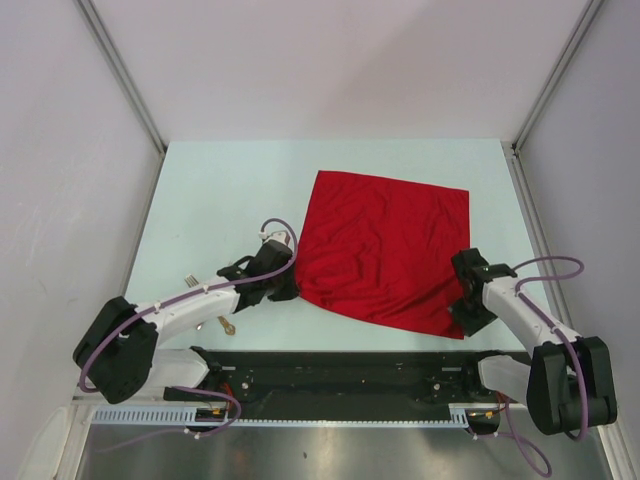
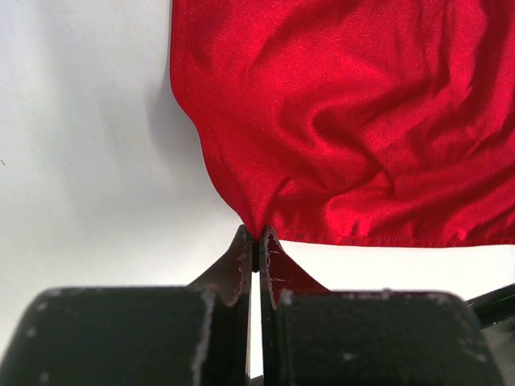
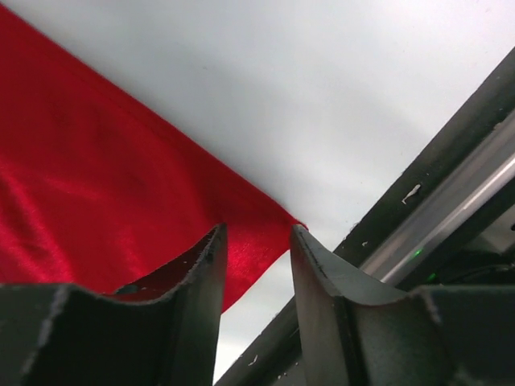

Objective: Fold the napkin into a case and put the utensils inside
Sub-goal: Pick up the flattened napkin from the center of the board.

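Left wrist, napkin (image 2: 354, 121) corner pinched in left gripper (image 2: 255, 244)

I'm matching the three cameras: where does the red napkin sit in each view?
Top external: napkin, centre-right on the table.
Left wrist: napkin upper right, corner pinched in the left hand.
Right wrist: napkin at left, corner inside the open right hand.
Shared landmark: the pale table.

1 napkin (image 1: 385, 250), 2 utensils (image 1: 226, 324), 2 arms (image 1: 175, 312)
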Robot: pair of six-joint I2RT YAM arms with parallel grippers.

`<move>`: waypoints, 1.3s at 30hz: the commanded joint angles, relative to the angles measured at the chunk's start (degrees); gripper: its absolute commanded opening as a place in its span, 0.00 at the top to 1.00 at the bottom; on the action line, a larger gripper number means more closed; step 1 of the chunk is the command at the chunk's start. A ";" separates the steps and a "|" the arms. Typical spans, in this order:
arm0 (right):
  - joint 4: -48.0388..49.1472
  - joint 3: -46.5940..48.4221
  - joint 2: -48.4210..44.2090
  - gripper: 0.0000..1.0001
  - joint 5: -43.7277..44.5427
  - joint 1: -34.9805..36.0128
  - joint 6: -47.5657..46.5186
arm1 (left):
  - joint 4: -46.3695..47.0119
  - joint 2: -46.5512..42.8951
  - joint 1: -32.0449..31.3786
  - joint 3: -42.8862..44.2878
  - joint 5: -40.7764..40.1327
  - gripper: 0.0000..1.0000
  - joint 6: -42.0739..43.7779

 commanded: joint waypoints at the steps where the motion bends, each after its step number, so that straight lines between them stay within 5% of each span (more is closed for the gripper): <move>1: 2.29 -2.53 0.07 0.61 -0.15 0.50 3.36 | 0.46 -0.94 -0.27 1.76 -0.98 1.00 0.89; 14: 5.01 -5.43 -0.90 0.57 0.56 1.55 5.83 | -1.04 -1.82 -0.27 1.67 -0.89 1.00 1.15; 21: 7.56 -6.31 -4.84 1.00 1.35 2.43 5.83 | -0.95 -2.52 -0.27 1.50 -0.10 1.00 1.33; 39: -5.87 3.18 -22.86 1.00 3.99 6.12 0.91 | -2.00 -19.47 -0.53 -5.27 4.20 1.00 1.95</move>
